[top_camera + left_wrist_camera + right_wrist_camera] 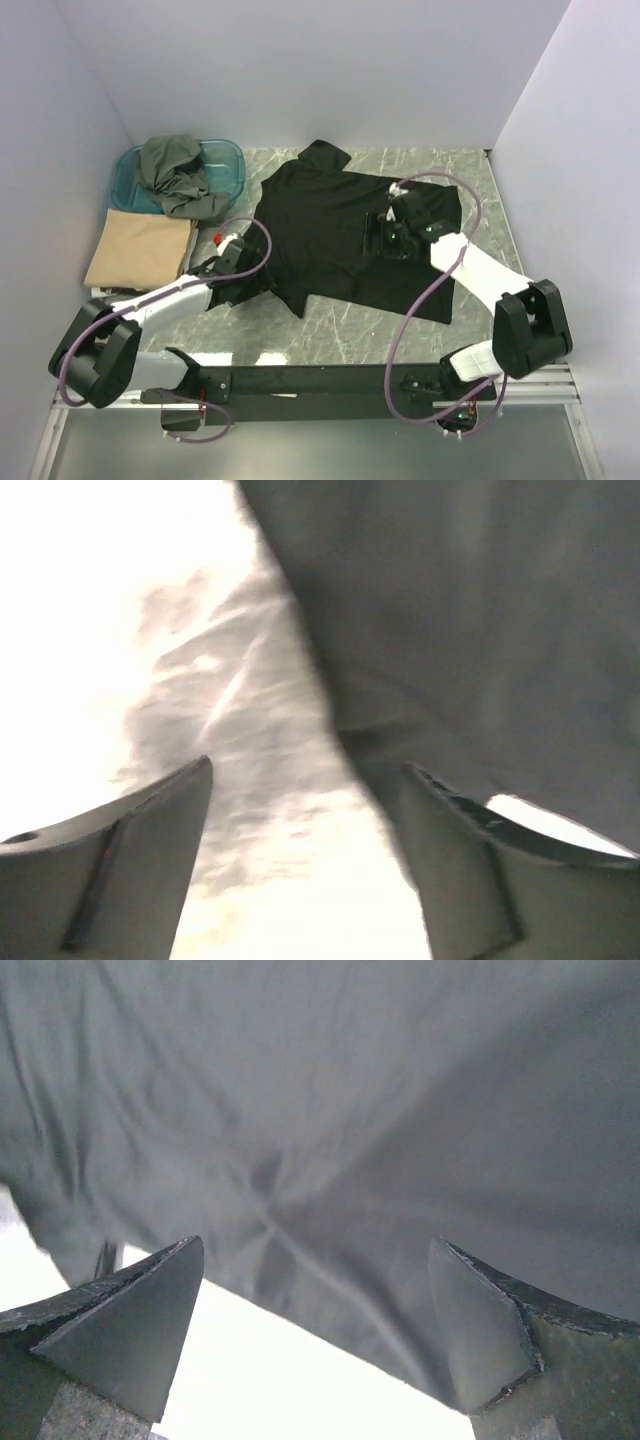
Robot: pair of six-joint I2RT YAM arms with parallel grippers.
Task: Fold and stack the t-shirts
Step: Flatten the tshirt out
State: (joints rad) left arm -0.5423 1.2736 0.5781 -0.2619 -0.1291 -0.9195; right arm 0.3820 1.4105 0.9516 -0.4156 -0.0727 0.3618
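Note:
The black t-shirt point(330, 225) lies spread flat on the marble table. My left gripper point(250, 282) is open at the shirt's lower left edge. In the left wrist view point(308, 768) the black cloth point(470, 620) reaches the right finger point(470, 880), with bare table between the jaws. My right gripper point(380, 240) is open over the shirt's right half. In the right wrist view point(315, 1242) a cloth edge point(330, 1160) runs between the open fingers. The tan-beige t-shirt point(140, 248) lies folded at the left. The dark grey-olive t-shirt point(175, 172) is crumpled in the tub.
A translucent teal plastic tub point(225, 165) stands at the back left, behind the tan shirt. White walls close the table on the left, back and right. Cables loop from both arms over the shirt's edges.

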